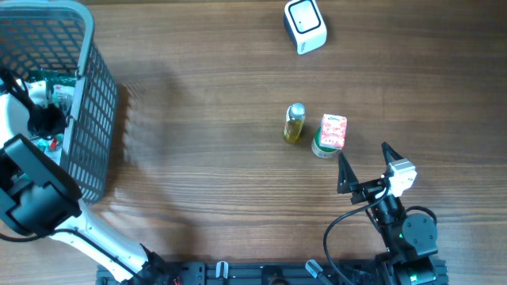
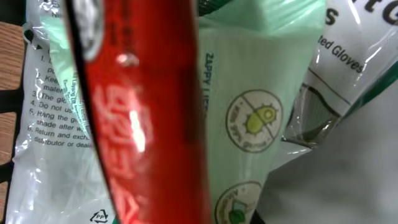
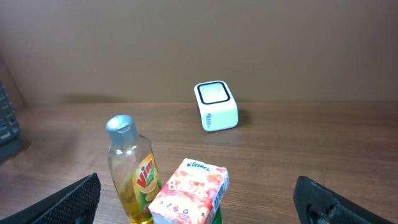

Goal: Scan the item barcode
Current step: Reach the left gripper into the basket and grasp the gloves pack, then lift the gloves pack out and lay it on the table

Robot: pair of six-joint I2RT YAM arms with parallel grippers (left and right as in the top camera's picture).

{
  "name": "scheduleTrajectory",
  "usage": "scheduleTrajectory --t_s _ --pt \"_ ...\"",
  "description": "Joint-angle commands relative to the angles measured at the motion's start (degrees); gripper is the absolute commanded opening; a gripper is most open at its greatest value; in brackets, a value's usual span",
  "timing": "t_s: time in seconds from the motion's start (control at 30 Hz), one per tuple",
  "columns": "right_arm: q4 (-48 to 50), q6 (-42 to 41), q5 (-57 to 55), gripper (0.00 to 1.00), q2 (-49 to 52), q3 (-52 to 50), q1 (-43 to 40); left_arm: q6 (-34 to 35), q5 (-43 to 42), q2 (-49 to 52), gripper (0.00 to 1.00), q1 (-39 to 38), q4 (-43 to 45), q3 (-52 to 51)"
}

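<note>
From above I see my left arm (image 1: 32, 190) reaching into the basket (image 1: 87, 119) at the left edge of the bench (image 1: 206, 190). The left fingers are hidden there; they are pressed together, but I cannot tell if they pinch something. The left wrist view shows the inside: a red packet (image 2: 143, 124) very close to the lens, in front of a green packet (image 2: 249, 118) and clear bags (image 2: 43, 93). My right fingers (image 1: 344, 172) stand spread and empty near the bottle (image 1: 295, 123) and tissue pack (image 1: 333, 131), with the scanner (image 1: 305, 25) well apart at the far side.
</note>
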State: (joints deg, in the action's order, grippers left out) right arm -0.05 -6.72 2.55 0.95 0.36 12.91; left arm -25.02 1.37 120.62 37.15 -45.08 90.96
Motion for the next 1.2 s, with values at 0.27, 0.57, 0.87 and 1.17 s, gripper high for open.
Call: scheduleTrajectory --t_s 0.27,0.57,0.87,1.17 --pt "0.1 0.7 0.5 1.00 -0.2 -0.1 -0.3 9.2 -4.8 -15.9 0.04 -1.3 0.2 2.0" --pt "0.1 0.7 0.5 1.00 -0.2 -0.1 -0.3 20.2 -12.9 -42.6 0.04 -1.3 10.6 2.1" --pt "0.1 0.7 0.5 1.00 -0.2 -0.1 -0.3 33.1 -21.4 -60.5 0.04 -16.4 8.0 2.1" --pt "0.1 0.7 0.5 1.00 -0.2 -0.1 -0.3 37.3 -10.2 -52.2 0.04 -40.9 -10.8 1.9"
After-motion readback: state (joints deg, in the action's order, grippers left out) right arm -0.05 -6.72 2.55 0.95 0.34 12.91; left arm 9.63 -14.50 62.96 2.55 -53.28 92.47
